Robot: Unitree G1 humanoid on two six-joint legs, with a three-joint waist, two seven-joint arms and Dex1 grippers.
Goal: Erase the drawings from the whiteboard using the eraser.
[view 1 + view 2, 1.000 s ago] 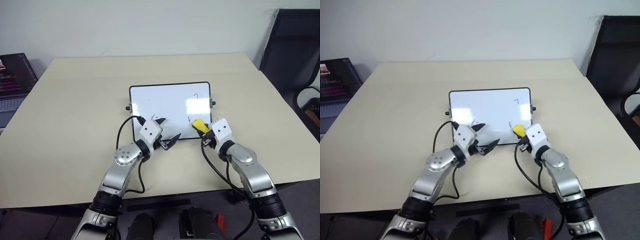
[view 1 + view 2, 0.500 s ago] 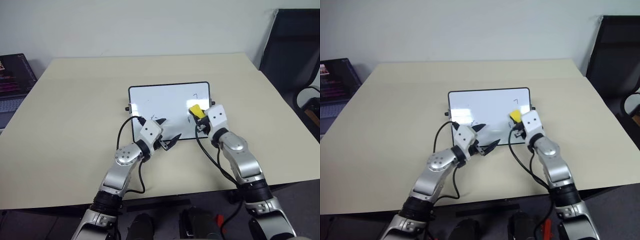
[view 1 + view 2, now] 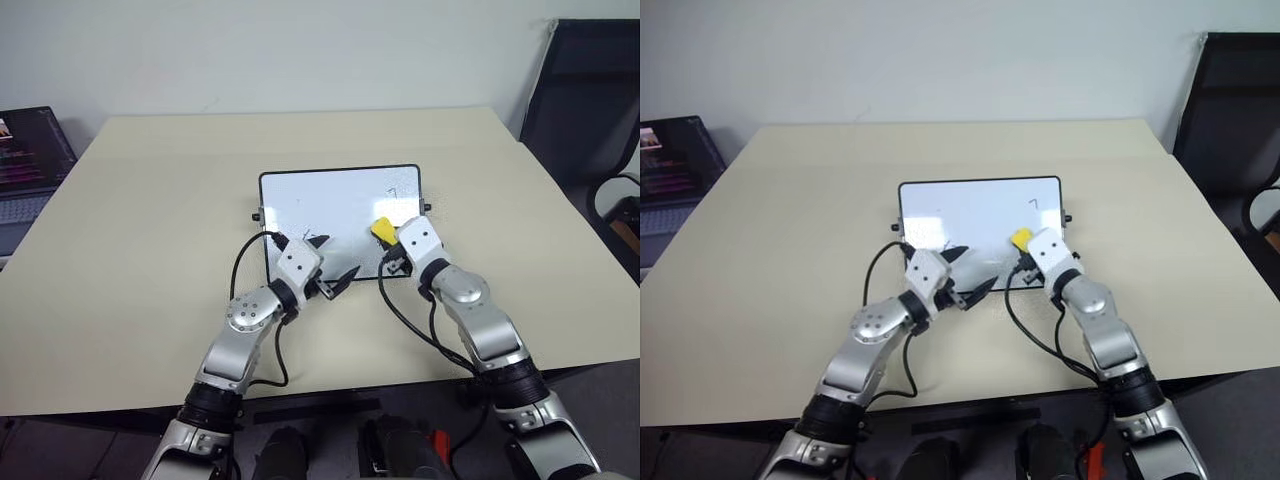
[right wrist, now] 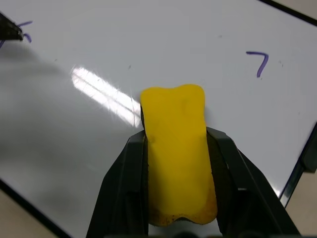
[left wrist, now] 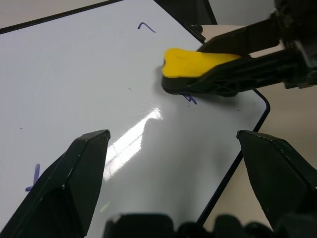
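My whiteboard (image 3: 335, 205) is glossy white inside a thin black frame, with streaks of pale glare across it, and it lies on a plain cream-beige table (image 3: 150, 200). The drawings (image 4: 258, 63) on it are thin purple-blue marks — a hook and some small scribbles. The eraser (image 4: 177, 148) between the black fingers of my right gripper (image 4: 177, 168) is bright yellow with a dark underside, and my left gripper (image 5: 173, 163) has the same matte black fingers — both on white and silver arms.
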